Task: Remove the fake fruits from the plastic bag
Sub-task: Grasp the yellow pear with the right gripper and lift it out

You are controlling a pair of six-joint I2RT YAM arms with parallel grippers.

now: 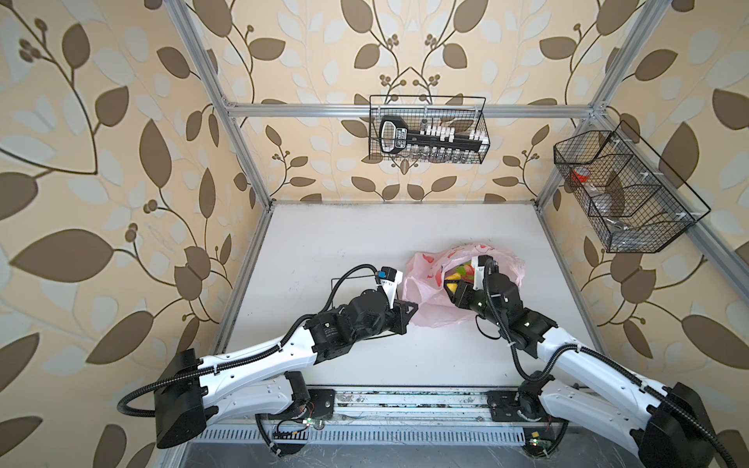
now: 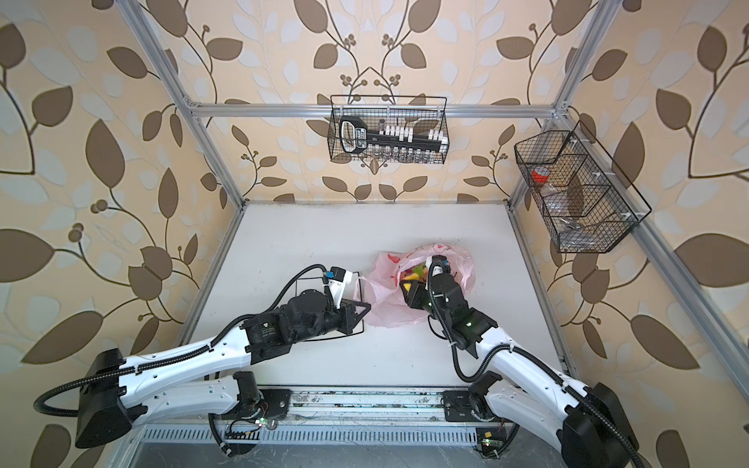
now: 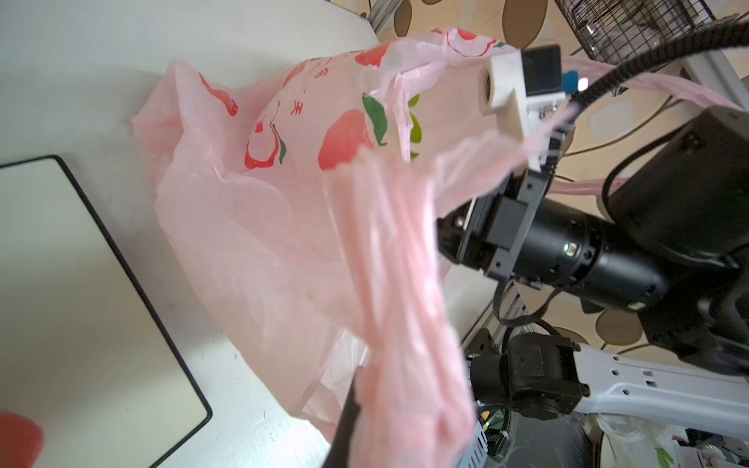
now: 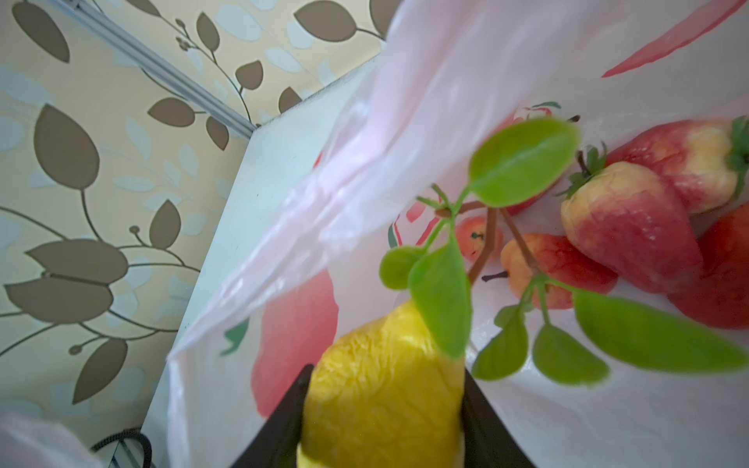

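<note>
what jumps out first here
A crinkly pink plastic bag lies right of the middle of the table, its handle pinched in the left claw. Inside it, the right claw clamps a bright yellow pear, with red fake fruits and green leaves deeper in.

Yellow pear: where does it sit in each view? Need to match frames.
In a top view: yellow pear in the plastic bag mouth, right of centre.
In a top view: same spot, nearer centre.
Left wrist: not in it; only the bag's outside shows.
Right wrist: lower centre, held by the right gripper.
Shared landmark: the pink bag, in all four.
</note>
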